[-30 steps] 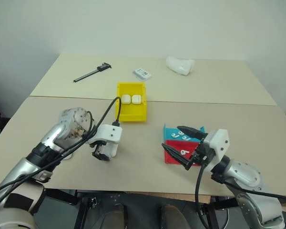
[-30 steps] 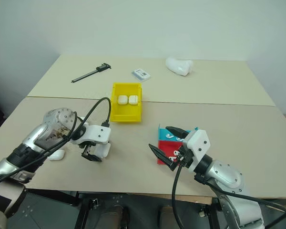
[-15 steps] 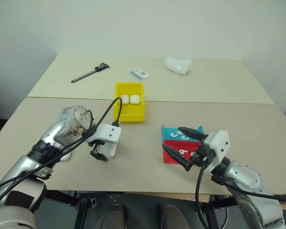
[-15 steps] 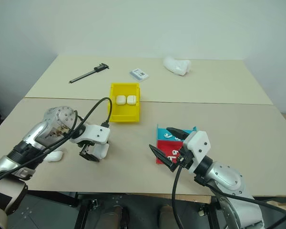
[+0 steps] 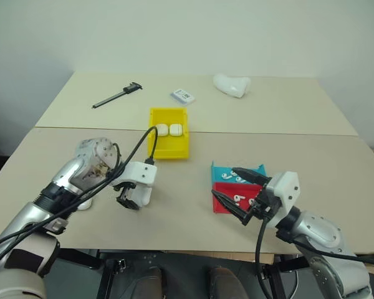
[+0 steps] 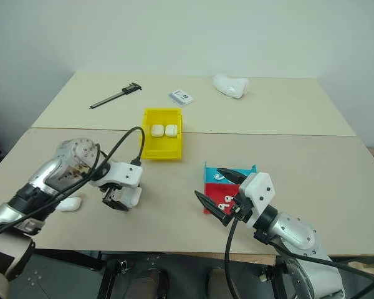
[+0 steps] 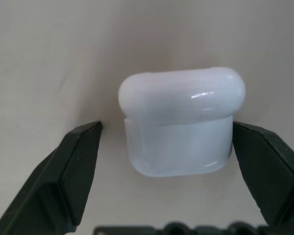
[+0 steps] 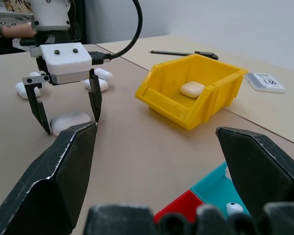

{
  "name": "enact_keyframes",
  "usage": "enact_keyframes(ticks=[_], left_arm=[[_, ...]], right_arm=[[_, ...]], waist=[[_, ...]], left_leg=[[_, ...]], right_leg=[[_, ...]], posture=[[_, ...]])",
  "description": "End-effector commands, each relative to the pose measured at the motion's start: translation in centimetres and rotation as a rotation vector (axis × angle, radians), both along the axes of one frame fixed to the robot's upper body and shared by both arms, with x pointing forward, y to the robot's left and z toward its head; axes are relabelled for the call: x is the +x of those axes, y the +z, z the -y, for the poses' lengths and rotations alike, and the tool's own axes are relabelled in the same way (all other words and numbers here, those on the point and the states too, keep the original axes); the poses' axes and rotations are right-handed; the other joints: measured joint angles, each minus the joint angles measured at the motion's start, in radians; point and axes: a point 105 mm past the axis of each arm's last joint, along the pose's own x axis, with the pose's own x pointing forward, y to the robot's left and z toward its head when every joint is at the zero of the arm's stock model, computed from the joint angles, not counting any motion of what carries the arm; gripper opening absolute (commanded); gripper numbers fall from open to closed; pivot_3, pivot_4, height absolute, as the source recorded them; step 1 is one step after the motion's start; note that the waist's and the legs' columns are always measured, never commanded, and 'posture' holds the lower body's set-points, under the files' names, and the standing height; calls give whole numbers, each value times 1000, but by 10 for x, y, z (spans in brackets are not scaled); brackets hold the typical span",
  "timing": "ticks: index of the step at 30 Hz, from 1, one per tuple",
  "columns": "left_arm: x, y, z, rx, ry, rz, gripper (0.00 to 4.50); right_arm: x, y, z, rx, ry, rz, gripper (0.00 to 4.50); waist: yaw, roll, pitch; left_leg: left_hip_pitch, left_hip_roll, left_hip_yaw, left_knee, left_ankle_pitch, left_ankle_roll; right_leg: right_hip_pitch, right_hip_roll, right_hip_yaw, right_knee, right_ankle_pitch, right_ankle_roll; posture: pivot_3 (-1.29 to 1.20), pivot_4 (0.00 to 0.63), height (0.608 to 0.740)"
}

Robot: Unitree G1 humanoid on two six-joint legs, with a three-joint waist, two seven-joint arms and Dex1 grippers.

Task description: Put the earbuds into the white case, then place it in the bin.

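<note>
Glossy rounded white case (image 7: 181, 125) between spread left tool (image 7: 166, 147) fingers; right tool (image 5: 238, 192) spread.

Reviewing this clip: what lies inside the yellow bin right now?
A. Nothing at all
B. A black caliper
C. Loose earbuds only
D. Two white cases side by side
D. The head view shows two white cases lying side by side at the far end of the yellow bin, while the earbuds lie in the red and teal trays in front of the right gripper.
</note>
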Motion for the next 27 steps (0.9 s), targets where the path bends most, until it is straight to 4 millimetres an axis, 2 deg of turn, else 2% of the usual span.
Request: enact_keyframes(ticks=[1,27], left_arm=[[0,6,-6,27,19,17,4466],[-2,6,9,-33,5,4,4466]], right_arm=[[-2,9,0,13,4,53,4500],[-4,6,-1,12,5,44,4500]], waist=[[1,0,0],[3,0,0]], left_leg=[[0,0,0,0,0,0],[-1,0,0,0,0,0]], right_leg=[[0,0,0,0,0,0],[0,0,0,0,0,0]], posture=[[0,150,740],[0,150,740]])
